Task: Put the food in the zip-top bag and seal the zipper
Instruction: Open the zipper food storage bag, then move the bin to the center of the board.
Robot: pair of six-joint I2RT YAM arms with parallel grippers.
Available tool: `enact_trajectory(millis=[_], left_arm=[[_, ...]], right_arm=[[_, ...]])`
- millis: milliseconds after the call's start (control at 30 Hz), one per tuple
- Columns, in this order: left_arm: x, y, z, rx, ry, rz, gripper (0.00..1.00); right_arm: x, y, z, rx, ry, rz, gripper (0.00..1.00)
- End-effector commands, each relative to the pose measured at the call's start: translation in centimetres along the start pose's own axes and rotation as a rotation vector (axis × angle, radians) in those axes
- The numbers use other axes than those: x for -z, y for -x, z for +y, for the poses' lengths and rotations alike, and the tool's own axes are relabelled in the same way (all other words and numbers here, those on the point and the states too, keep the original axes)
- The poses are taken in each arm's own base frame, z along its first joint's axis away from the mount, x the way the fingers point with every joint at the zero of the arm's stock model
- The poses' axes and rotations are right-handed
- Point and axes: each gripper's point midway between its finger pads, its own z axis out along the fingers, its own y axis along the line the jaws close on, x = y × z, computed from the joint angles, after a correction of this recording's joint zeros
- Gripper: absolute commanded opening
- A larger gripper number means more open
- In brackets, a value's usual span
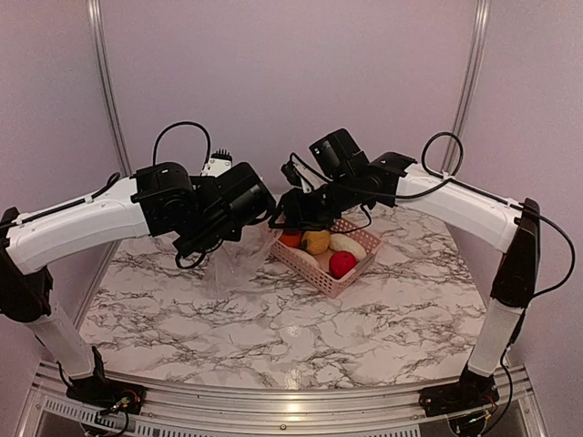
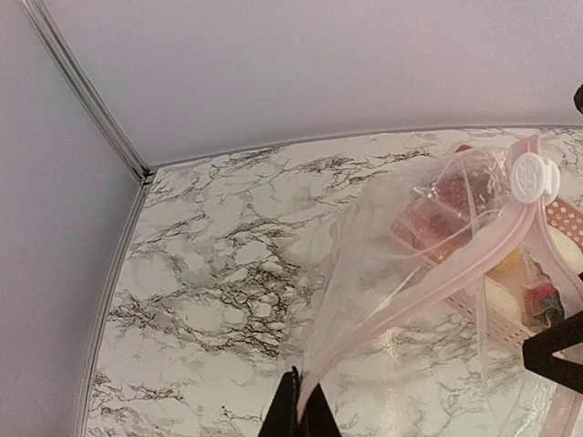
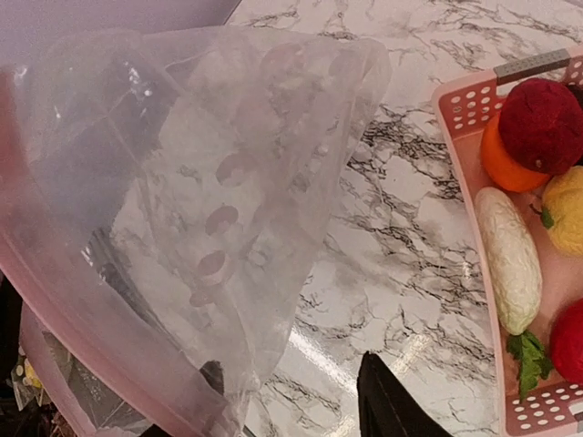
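Note:
The clear zip-top bag [image 1: 235,264] hangs between the arms, above the table left of the basket. My left gripper [image 2: 305,411] is shut on the bag's mouth edge, on its pink zipper [image 2: 437,282], which carries a white slider [image 2: 533,176]. My right gripper [image 3: 301,401] is open beside the bag [image 3: 182,182]. Its right finger [image 3: 392,405] is clear of the film, and its left finger [image 3: 211,378] shows through it. The food lies in the pink basket [image 3: 455,118]: a dark red ball [image 3: 544,123], an orange one [image 3: 501,162], a whitish elongated one [image 3: 510,259], a yellow one [image 3: 567,209] and a red one [image 3: 569,341].
The basket [image 1: 305,264] stands at the middle right of the marble table [image 1: 273,337], just under my right gripper [image 1: 290,217]. Walls close the back and both sides, with a metal corner post [image 2: 86,91] at the left.

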Motion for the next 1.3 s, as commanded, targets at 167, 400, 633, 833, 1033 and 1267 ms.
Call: enact_trajectory(millis=[167,400,633,833,1033,1267], left_arm=[[0.6,0.5,3.3,-0.008,0.027,-0.025,0.0],[0.7,-0.9,4.9,-0.007,0.02,-0.001,0.0],[0.7,-2.0,4.7,0.001,-0.021,0.033,0.0],[0.5,-3.0,4.4,-0.008,-0.034,0.055,0.0],[0.3,-3.1,4.4,-0.011,-0.033,0.049,0.0],[-0.1,-3.2,3.7,-0.012,-0.039,0.048,0.0]], right_arm=[[5.9,4.1,3.5,0.149,0.19,-0.19,0.55],[3.9,3.3,-8.4,-0.01,-0.119,-0.167,0.43],[2.5,0.7,-19.7,-0.113,-0.43,-0.078,0.22],[0.5,-2.8,-22.3,-0.083,-0.505,0.072,0.17],[-1.5,-7.7,-18.5,0.026,-0.44,0.193,0.17],[-4.3,-15.3,-12.4,0.184,-0.347,0.392,0.16]])
